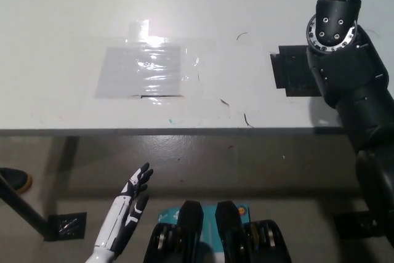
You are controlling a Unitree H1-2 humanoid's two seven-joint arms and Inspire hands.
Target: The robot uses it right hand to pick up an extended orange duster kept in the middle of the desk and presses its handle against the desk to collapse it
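My black right arm reaches up over the right side of the white desk and runs out of the picture at the top right. Its hand is beyond the top edge, out of sight. No part of the orange duster shows in this view now. My white left hand rests below the desk's front edge at the lower left, open, fingers spread and holding nothing.
A clear taped plastic patch lies on the middle of the desk. A black tape square sits beside my right arm. A dark shoe and a black floor marker lie at the lower left.
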